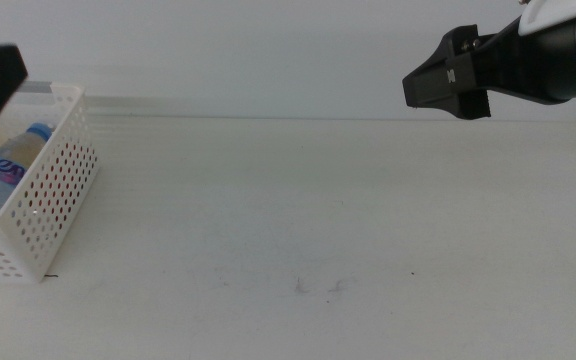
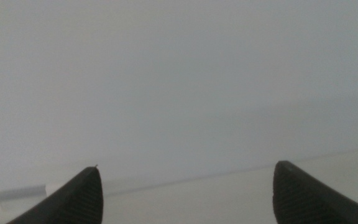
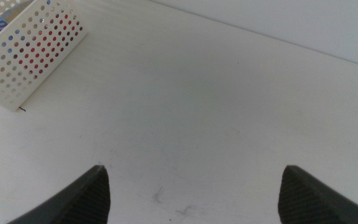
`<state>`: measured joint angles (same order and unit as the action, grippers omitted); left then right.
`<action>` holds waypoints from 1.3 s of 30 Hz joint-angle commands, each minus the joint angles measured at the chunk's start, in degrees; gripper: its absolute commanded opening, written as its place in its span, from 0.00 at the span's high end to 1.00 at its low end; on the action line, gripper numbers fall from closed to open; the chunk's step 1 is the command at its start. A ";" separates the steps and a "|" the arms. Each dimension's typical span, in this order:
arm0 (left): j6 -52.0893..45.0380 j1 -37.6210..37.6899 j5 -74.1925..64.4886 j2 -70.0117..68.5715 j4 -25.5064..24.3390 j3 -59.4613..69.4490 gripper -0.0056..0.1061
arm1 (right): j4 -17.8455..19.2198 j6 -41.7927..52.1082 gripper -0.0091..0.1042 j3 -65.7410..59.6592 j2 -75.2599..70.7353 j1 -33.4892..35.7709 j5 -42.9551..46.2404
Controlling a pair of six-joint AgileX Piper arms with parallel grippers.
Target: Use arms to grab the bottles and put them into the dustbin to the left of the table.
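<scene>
Left end effector (image 2: 185, 199) jaws spread wide, right end effector (image 3: 191, 199) likewise, raised

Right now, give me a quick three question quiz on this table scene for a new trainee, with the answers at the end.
1. True or false: the water bottle lies inside the dustbin.
2. The right gripper is: A) above the table's far right, B) inside the dustbin, C) resting on the table.
3. Fill in: the left gripper's jaws are ____.

Key: 1 true; 2 A; 3 open.
</scene>
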<state>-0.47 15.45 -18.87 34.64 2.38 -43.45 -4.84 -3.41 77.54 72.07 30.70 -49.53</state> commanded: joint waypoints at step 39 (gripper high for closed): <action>0.47 -12.54 5.79 -34.64 2.02 41.80 0.11 | 10.20 0.20 0.11 -74.73 -67.31 -20.06 42.65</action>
<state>-0.38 3.15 -14.74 0.25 3.61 -2.42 6.39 -3.41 4.87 7.96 12.87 -7.39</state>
